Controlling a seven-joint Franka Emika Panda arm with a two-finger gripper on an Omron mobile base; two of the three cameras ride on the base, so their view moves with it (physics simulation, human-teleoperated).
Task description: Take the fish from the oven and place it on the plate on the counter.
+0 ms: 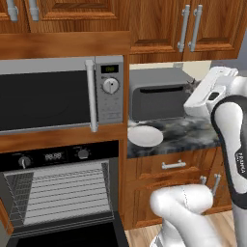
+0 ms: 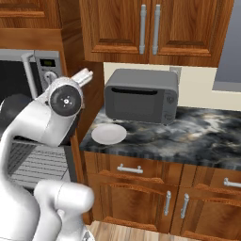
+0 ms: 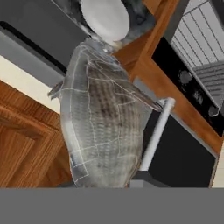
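Note:
In the hand view the silvery-grey fish (image 3: 103, 118) hangs close under the camera, hiding the fingertips; my gripper (image 2: 81, 78) is shut on it. The hand is raised in front of the counter (image 1: 193, 136), between the oven and the cabinets. The white plate (image 1: 144, 136) (image 2: 108, 134) (image 3: 106, 18) lies on the counter's left end, bare, just past the fish's far end in the hand view. The oven (image 1: 62, 193) stands open, with bare wire racks.
A small grey boxy appliance (image 1: 157, 94) (image 2: 141, 96) stands on the counter behind the plate. The microwave (image 1: 48, 99) sits above the oven. The oven's lowered door (image 1: 72, 236) juts out at the bottom left. Wooden drawers (image 2: 129, 169) run below the counter.

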